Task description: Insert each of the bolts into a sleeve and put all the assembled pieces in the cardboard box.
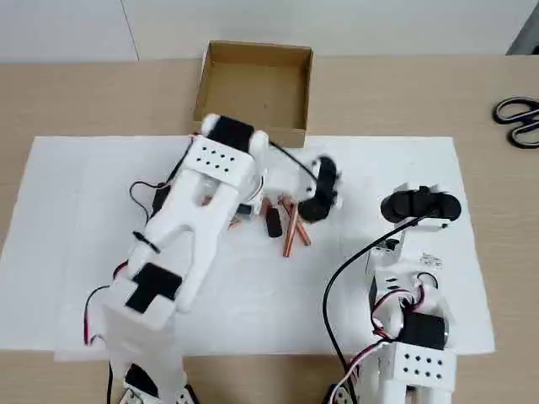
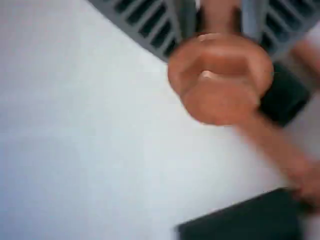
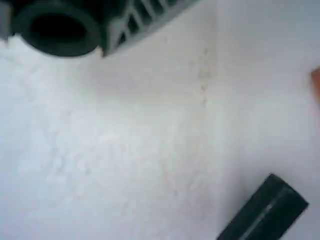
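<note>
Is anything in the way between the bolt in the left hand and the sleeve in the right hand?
Loose bolts and a black sleeve lie on the white paper between the left hand with its bolt and the right hand with its sleeve.

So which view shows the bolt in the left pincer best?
Left wrist view: the bolt fills the frame close up, hex head toward the camera, shank gripped in the left pincer. In the high view the left arm covers most of it.

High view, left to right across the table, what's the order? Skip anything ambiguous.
left arm → loose black sleeve → copper bolts → right arm → scissors. The cardboard box is left out because it overlaps several of these.
</note>
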